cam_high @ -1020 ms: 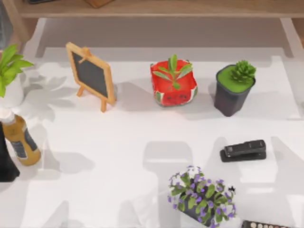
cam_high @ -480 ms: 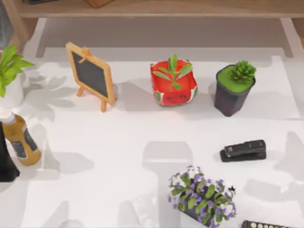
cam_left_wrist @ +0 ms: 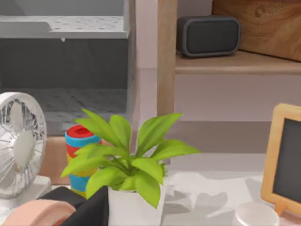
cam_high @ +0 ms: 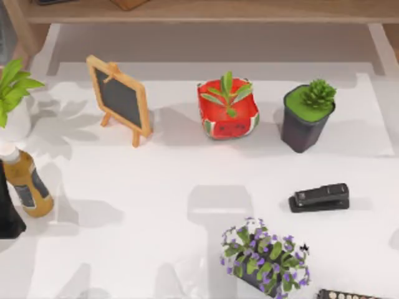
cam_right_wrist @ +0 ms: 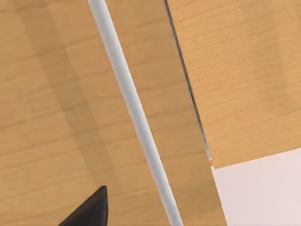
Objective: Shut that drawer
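The right wrist view looks close at the drawer (cam_right_wrist: 56, 94), a light wooden front with a slim silver bar handle (cam_right_wrist: 131, 108) running across it. A thin dark seam (cam_right_wrist: 186, 80) separates this front from the neighbouring wooden panel (cam_right_wrist: 244, 70). One black fingertip (cam_right_wrist: 89, 212) of my right gripper shows at the picture's edge, just short of the handle and apart from it. I cannot see how the fingers stand. The left wrist view faces a leafy plant in a white pot (cam_left_wrist: 127, 165).
The table (cam_high: 156, 187) carries a small chalkboard easel (cam_high: 121, 99), a watermelon-pattern pot (cam_high: 228, 112), a dark pot with a succulent (cam_high: 307, 118), a black stapler (cam_high: 319, 197), a purple flower pot (cam_high: 265, 258) and an amber bottle (cam_high: 25, 184). A fan (cam_left_wrist: 19, 146) and speaker (cam_left_wrist: 208, 35) stand beyond the plant.
An arm's shadow on the right side of the table has slid off towards the right edge. The objects on the table have not moved.
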`<action>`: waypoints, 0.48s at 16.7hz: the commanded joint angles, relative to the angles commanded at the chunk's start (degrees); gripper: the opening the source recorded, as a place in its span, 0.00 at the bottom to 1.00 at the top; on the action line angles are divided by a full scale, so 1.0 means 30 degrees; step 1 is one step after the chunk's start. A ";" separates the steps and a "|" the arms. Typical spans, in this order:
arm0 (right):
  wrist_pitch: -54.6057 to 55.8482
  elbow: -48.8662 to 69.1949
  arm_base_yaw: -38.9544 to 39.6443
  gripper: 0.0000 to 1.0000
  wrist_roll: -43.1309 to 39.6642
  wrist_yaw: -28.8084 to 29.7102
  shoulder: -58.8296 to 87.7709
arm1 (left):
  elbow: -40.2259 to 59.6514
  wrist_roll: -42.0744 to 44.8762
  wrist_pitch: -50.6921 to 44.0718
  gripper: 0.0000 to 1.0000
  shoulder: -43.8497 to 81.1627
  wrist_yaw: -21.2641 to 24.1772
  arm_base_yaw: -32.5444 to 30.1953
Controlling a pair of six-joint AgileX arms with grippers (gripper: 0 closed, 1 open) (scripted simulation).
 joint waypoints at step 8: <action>0.3511 0.0586 -0.0824 1.00 -0.5506 -0.0984 0.3622 | 0.0000 0.0000 0.0000 1.00 0.0000 0.0000 0.0000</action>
